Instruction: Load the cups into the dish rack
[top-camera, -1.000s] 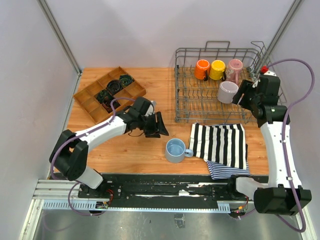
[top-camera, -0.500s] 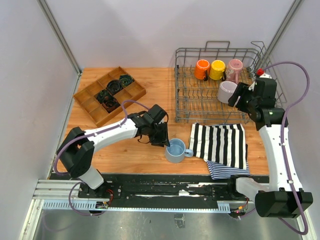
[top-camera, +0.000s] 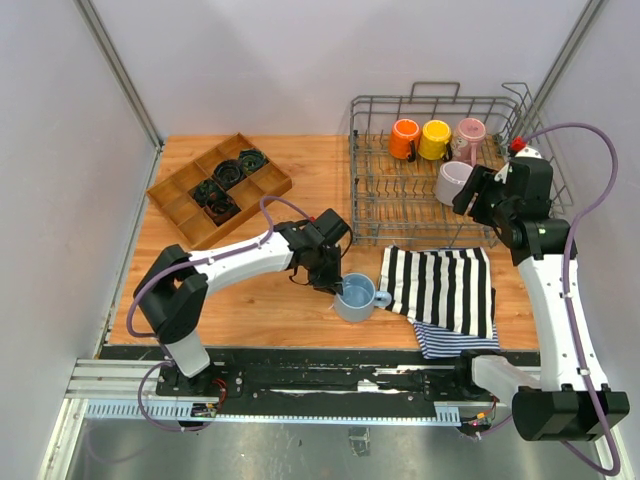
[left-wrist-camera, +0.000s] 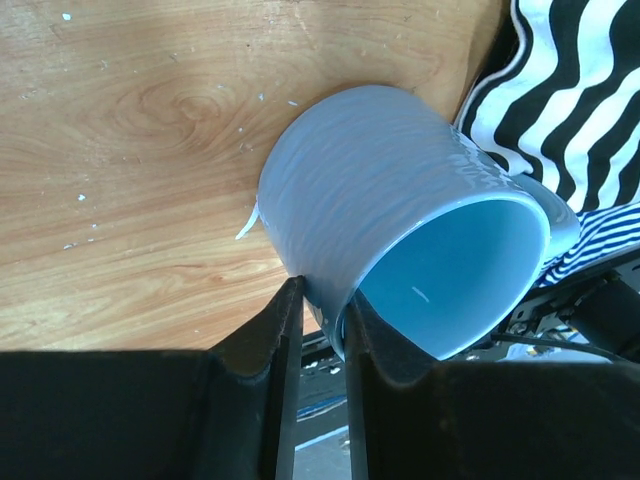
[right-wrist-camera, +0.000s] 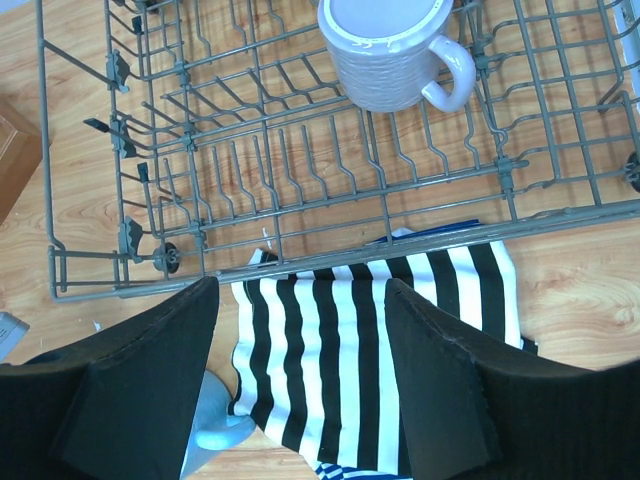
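Note:
The light blue cup (top-camera: 356, 297) stands upright on the wooden table beside the striped cloth. My left gripper (top-camera: 334, 279) is shut on its near wall (left-wrist-camera: 370, 190), with one finger outside and one inside the rim. The dish rack (top-camera: 400, 215) at the back right holds the orange cup (top-camera: 404, 138), the yellow cup (top-camera: 435, 139) and the pink cup (top-camera: 469, 137) in a row, and the grey cup (top-camera: 452, 183) in front of them. My right gripper (right-wrist-camera: 300, 290) hangs open above the rack's front edge, empty, near the grey cup (right-wrist-camera: 385, 50).
A black-and-white striped cloth (top-camera: 440, 285) lies in front of the rack, over a blue striped one. A compartmented wooden tray (top-camera: 172, 195) with dark coiled items sits at the back left. Tall wire sides ring the rack.
My left arm swung right to the light blue cup and its jaws closed on the cup's wall. The right gripper drifted slightly left over the rack, still open.

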